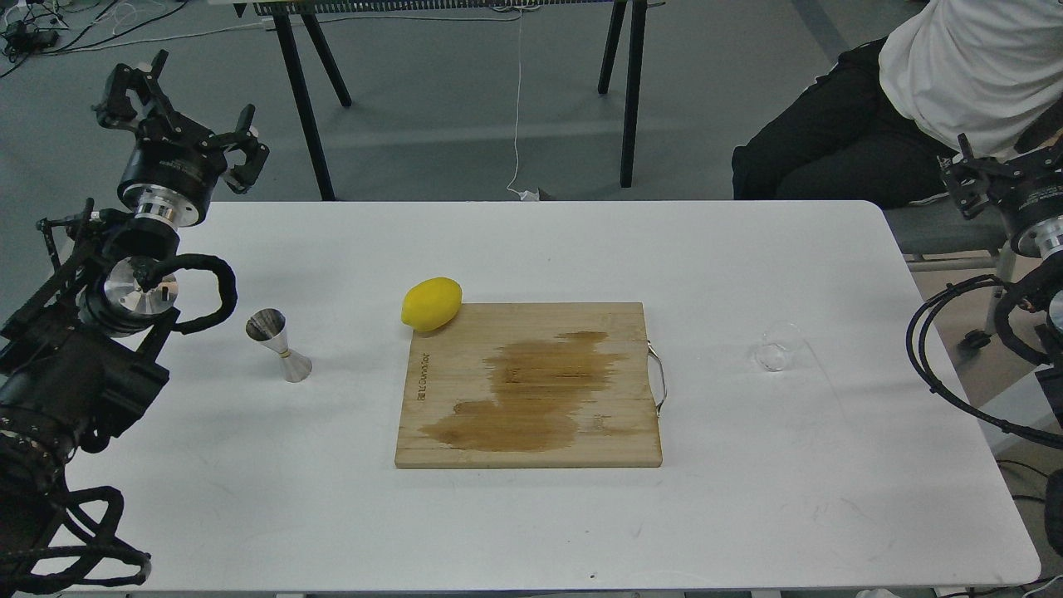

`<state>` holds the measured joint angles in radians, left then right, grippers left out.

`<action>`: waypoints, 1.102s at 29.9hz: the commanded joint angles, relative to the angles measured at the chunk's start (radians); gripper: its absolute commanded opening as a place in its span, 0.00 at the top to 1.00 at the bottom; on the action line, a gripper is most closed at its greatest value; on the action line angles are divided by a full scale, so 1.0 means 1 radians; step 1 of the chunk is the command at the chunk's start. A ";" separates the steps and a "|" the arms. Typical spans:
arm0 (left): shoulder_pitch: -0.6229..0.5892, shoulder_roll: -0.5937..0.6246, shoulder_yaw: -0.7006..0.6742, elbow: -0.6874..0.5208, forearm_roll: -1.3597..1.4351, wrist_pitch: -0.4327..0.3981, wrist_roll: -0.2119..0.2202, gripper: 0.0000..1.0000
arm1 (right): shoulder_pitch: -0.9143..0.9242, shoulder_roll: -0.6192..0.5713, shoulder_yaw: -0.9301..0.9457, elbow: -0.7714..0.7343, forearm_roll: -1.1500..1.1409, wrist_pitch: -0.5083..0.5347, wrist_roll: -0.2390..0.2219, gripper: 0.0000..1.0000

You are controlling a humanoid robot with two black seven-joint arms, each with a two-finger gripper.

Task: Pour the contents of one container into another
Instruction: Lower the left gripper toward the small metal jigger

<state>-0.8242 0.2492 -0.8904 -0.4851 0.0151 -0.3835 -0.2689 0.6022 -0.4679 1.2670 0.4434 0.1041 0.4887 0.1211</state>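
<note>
The small clear glass cup stands on the white table at the right, past the board's metal handle. The steel jigger stands upright on the table at the left. My left gripper is raised beyond the table's far left corner, well behind the jigger, open and empty. My right gripper hovers off the table's far right corner, behind and to the right of the cup. It is dark against the seated person, so its fingers cannot be told apart.
A wooden cutting board with a dark wet stain lies mid-table. A yellow lemon rests at its far left corner. A seated person is at the back right. Black table legs stand behind.
</note>
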 commanded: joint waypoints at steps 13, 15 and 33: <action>0.115 0.211 0.103 -0.307 0.011 0.006 -0.001 0.00 | 0.001 0.014 -0.003 0.001 0.000 0.000 0.015 0.00; 0.169 0.321 0.136 -0.465 0.026 0.032 -0.001 0.00 | 0.001 0.012 -0.003 0.001 0.000 0.000 0.015 0.00; 0.674 0.765 0.156 -1.057 1.004 0.302 -0.039 0.02 | -0.010 0.005 -0.005 0.004 0.000 0.000 0.012 0.00</action>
<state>-0.2088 1.0147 -0.7367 -1.5351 0.8199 -0.1722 -0.2883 0.5922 -0.4620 1.2624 0.4466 0.1042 0.4887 0.1336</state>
